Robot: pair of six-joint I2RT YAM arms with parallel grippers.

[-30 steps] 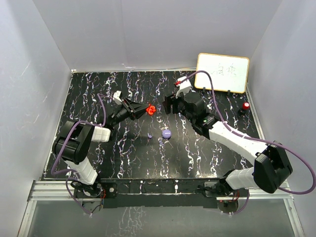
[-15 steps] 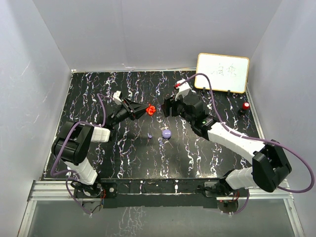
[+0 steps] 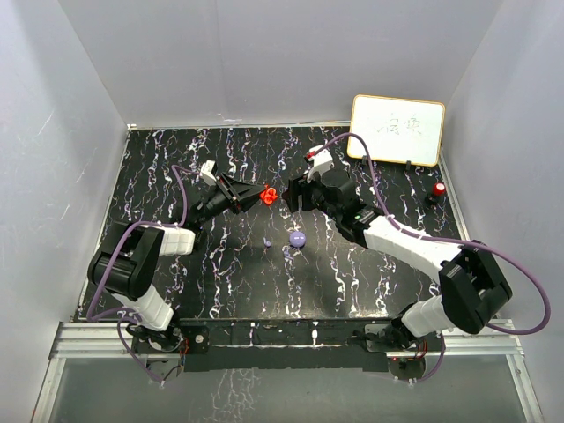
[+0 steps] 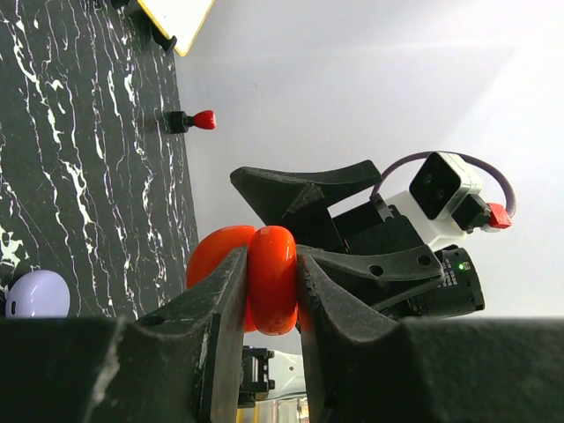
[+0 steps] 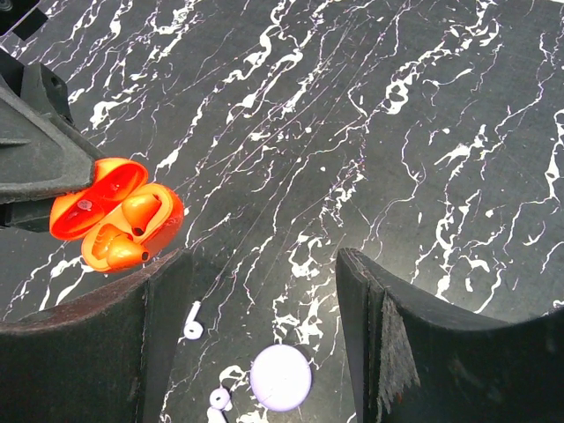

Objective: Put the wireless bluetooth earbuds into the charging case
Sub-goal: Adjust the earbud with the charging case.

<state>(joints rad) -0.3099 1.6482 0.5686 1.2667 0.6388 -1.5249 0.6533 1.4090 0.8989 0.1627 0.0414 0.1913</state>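
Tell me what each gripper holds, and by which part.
Left gripper pinches the open orange case across one shell half; right gripper is open, holding nothing.

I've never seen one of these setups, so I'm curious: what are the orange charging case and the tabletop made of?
The orange charging case looks like glossy moulded plastic: it has smooth rounded shells with bright highlights. The tabletop is black with white veins like marble, but whether it is stone or a printed sheet cannot be told from its look.
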